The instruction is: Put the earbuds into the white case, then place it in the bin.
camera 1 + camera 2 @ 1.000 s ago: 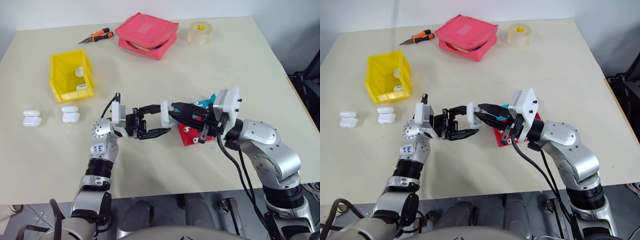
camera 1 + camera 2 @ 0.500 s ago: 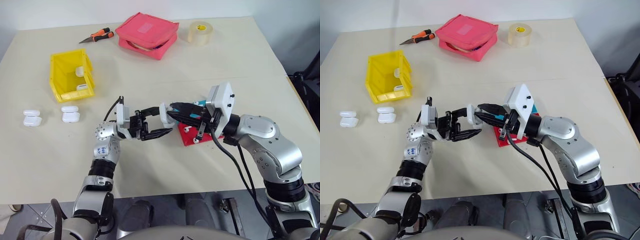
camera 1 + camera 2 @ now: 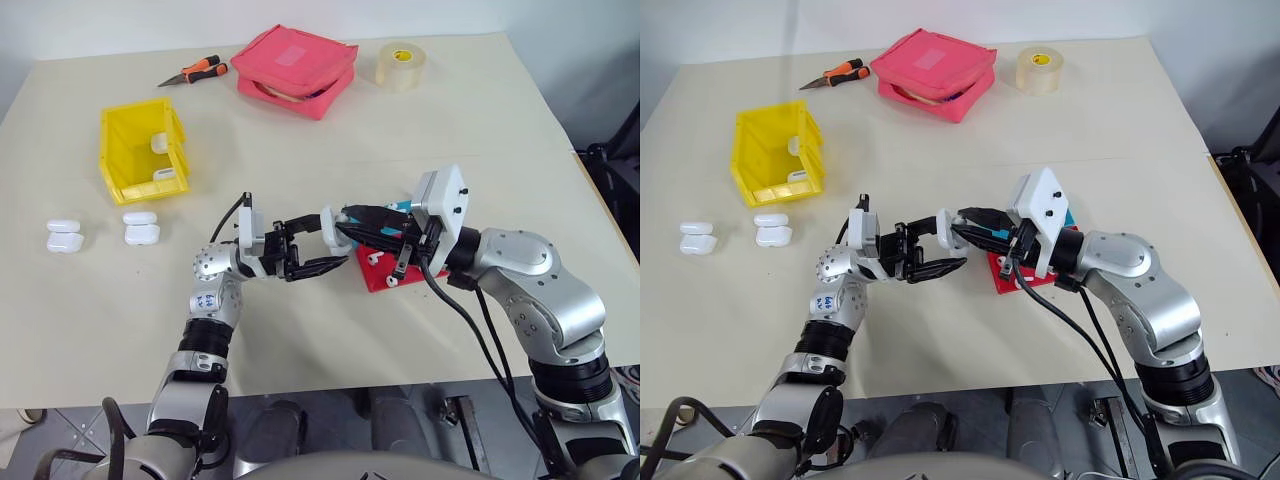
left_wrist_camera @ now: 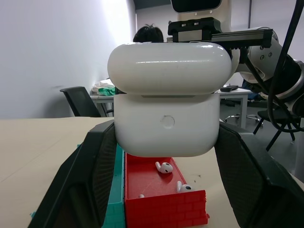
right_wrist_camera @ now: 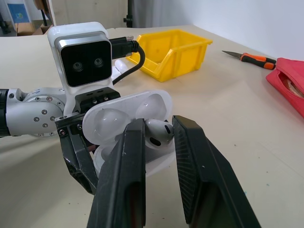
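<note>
Over the middle of the table my left gripper (image 3: 328, 242) is shut on the white case (image 4: 166, 118), its two fingers clamped on the case's sides. The case's lid (image 5: 127, 115) stands open. My right gripper (image 5: 159, 138) faces it and is shut on one earbud (image 5: 157, 132), which it holds right at the case's open mouth. More earbuds (image 4: 164, 167) lie in the small red tray (image 3: 386, 274) under the right gripper. The yellow bin (image 3: 140, 150) stands at the far left of the table, well away from both grippers, with white cases (image 3: 159, 143) inside.
A teal tray (image 4: 116, 190) adjoins the red one. Two more white cases (image 3: 63, 236) (image 3: 140, 229) lie on the table in front of the bin. At the far edge are orange-handled pliers (image 3: 195, 71), a pink pouch (image 3: 293, 70) and a roll of tape (image 3: 400, 65).
My right wrist has tilted slightly while keeping the earbud at the case. The left gripper and the case have stayed about where they were.
</note>
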Motion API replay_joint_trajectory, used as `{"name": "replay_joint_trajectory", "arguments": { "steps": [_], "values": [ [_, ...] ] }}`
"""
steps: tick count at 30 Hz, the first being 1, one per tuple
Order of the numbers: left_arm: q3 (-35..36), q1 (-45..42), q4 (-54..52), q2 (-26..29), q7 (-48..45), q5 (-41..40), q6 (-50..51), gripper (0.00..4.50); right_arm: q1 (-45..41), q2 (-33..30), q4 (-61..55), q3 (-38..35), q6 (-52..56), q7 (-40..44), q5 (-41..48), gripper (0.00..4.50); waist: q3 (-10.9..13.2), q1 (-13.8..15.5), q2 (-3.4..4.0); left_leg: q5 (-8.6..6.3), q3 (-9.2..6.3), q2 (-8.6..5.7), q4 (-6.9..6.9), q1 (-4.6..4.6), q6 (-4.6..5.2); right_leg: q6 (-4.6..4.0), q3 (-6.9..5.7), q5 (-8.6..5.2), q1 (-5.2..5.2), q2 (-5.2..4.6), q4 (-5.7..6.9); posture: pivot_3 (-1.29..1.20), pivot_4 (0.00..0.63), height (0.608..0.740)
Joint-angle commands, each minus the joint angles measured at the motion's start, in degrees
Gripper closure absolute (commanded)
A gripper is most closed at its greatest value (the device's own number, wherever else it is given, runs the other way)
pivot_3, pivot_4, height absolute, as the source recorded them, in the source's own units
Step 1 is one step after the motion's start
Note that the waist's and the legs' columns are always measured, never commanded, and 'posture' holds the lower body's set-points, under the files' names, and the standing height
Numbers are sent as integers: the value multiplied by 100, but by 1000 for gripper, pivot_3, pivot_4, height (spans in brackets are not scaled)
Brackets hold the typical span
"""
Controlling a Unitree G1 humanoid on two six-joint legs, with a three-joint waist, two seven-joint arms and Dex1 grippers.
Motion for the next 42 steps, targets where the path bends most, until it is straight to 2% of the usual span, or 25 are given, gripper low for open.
{"name": "replay_joint_trajectory", "arguments": {
  "steps": [1,4,11,25,42],
  "values": [
    [9,-217,-215,-185,102,-224,-50,1746,-4,44,-189,473,97,389,161,4010,0,0,0,0,0,0,0,0,0,0,0,0,0,0,0,0,150,740],
    [35,-213,-238,-219,53,-306,-25,1746,-28,43,-181,489,109,412,147,4010,0,0,0,0,0,0,0,0,0,0,0,0,0,0,0,0,150,740],
    [98,-199,-238,-296,-13,-407,-20,1746,-189,63,-178,431,93,432,140,1657,0,1,0,0,0,0,0,0,0,0,0,0,0,0,0,0,150,740],
    [117,-214,-104,-337,-75,-433,-95,1746,-361,-99,-177,133,176,408,178,1616,0,1,0,0,0,0,0,0,0,0,0,0,0,0,0,0,150,740],
    [96,-102,41,-157,-304,-355,-139,1746,-607,-394,-406,-737,377,58,485,1616,0,5,0,0,0,1,0,-1,0,0,0,0,0,-1,-1,0,150,740]
  ]
}}
